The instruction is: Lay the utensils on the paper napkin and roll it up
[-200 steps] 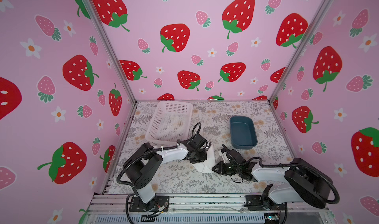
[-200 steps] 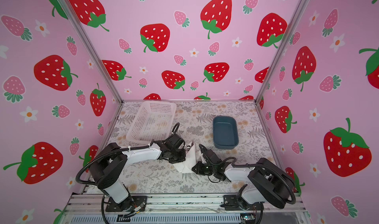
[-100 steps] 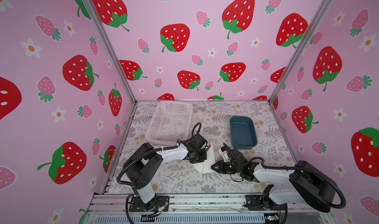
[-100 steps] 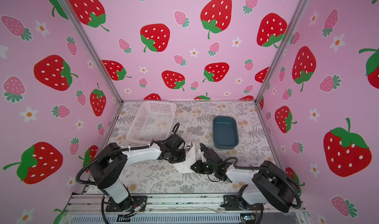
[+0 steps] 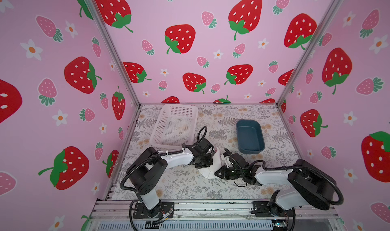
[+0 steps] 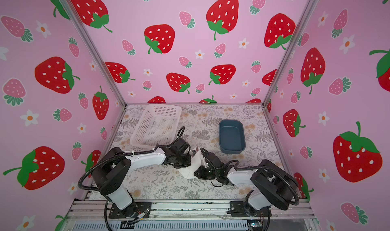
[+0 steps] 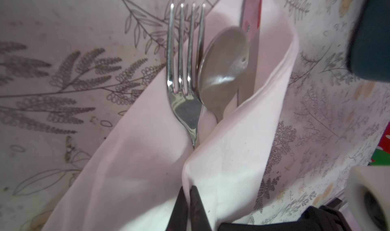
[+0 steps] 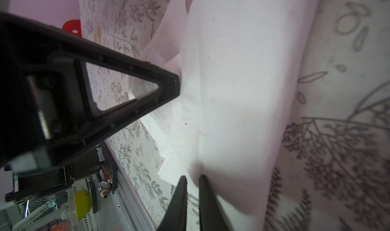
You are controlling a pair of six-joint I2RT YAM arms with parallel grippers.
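Observation:
The paper napkin (image 7: 137, 177) lies on the floral table with one side folded over the utensils. The fork (image 7: 185, 109) and the spoon (image 7: 223, 67) lie side by side on it, their heads sticking out past the fold. My left gripper (image 7: 187, 190) is shut on a ridge of the napkin over the handles. My right gripper (image 8: 192, 180) is slightly open against the napkin (image 8: 242, 92) at its edge, facing the left fingers (image 8: 168, 88). In both top views the napkin (image 5: 212, 166) (image 6: 191, 166) shows between the left gripper (image 5: 207, 162) and the right gripper (image 5: 217, 173).
A white perforated basket (image 5: 179, 107) (image 6: 164, 107) stands at the back left. A dark blue tub (image 5: 249, 122) (image 6: 231, 122) stands at the back right, close behind the right arm. Pink strawberry walls close in three sides.
My right gripper has edged slightly to the left against the napkin. The left arm has stayed where it was.

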